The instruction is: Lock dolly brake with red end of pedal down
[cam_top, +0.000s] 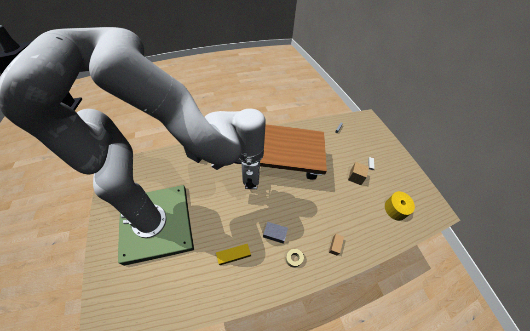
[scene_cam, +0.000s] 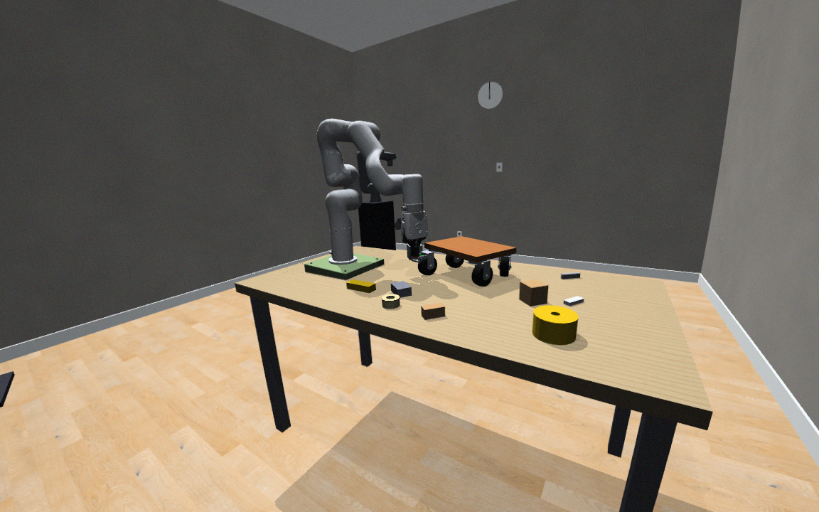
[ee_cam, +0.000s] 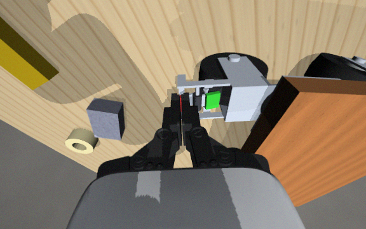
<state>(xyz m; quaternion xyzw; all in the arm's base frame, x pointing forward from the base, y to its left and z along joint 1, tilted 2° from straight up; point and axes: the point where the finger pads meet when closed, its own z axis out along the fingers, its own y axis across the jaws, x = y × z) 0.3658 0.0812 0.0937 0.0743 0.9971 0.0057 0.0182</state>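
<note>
Your end effector [ee_cam: 181,99] is closed with nothing between its fingers, its tips pressed together and pointing down onto the red end [ee_cam: 180,102] of the brake pedal; in the wrist view only a thin red sliver shows between the tips. Just at 3 o'clock of the tips stands the pedal's green end [ee_cam: 213,100], tilted up, inside the grey caster bracket [ee_cam: 241,95] over its black wheel [ee_cam: 209,68].

Judging from that, the pedal looks partway or nearly rocked over. Push straight down, not sideways: any push toward 3 o'clock would roll the dolly [cam_top: 294,147], which stands on the surface [cam_top: 201,283] with its orange deck at 1 o'clock of the tips in the top view. Keep the tips centred on the red end so they don't slip off its edge and nudge the bracket. Ease down slowly until the pedal stops, then lift vertically so nothing drags the caster. I can't tell whether the red end has reached its bottom.
</note>
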